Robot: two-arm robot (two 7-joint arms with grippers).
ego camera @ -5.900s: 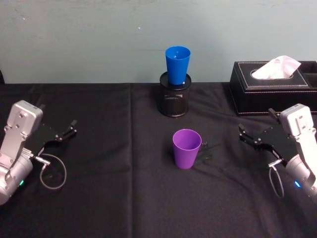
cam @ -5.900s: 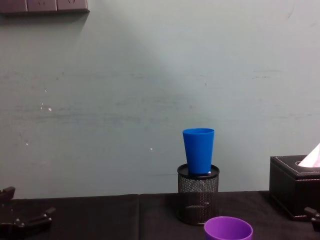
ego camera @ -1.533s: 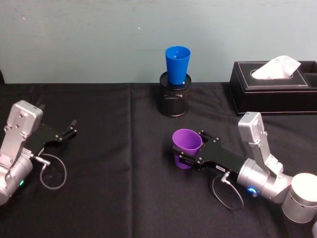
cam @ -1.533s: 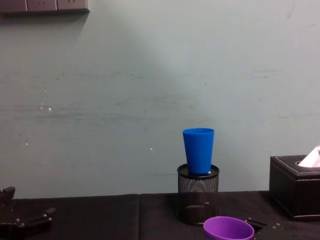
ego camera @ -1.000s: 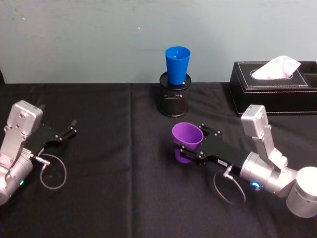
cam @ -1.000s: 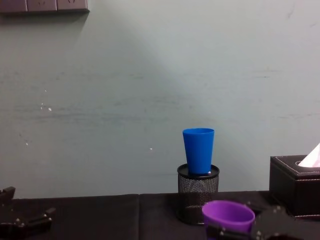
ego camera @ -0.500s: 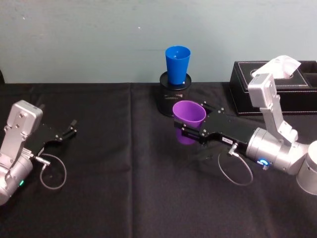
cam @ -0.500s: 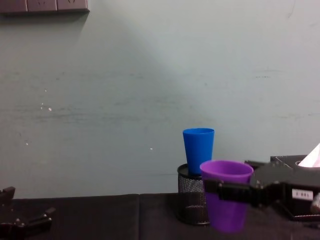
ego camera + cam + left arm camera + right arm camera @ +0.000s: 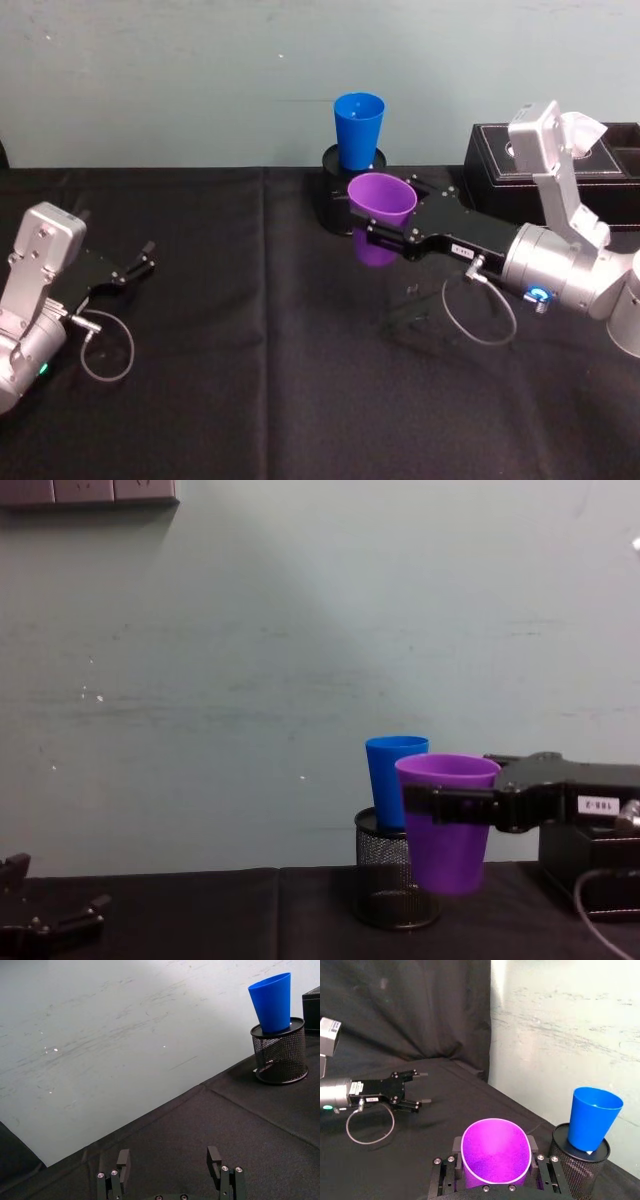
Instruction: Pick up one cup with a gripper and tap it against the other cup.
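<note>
**Purple cup [image 9: 445, 830] held in the air beside the blue cup, tap not yet made**

A table under a black cloth [image 9: 260, 360] runs across the scene against a pale green wall. Everything below is placed relative to a black wire-mesh pen holder [image 9: 279, 1057], which stands at the back of the table near the middle.

The right arm, silver-grey with a glowing blue ring, reaches in from the right of the pen holder. A black tissue box [image 9: 490, 170] sits at the back of the table, to the right of the holder and behind the arm.

The blue cup [image 9: 359, 130] stands upright on the flat top of the upturned pen holder, rising well above its rim.

The right gripper [image 9: 393, 218] has its two black fingers clamped on opposite sides of the purple cup, just under the rim. The cup hangs upright and clear of the table, just in front of the holder and slightly to its right. Its rim is a little lower than the blue cup's rim.

From the chest camera the two cups overlap, but the right wrist camera shows a gap between them, so they appear close without touching.

The left gripper [image 9: 142, 260] rests far to the left of the holder, nearer the robot, with its fingers apart and holding nothing.

Judging progress, the pick-up looks done and the cup is at tapping height. What remains is a short push toward the blue cup to make contact.
</note>
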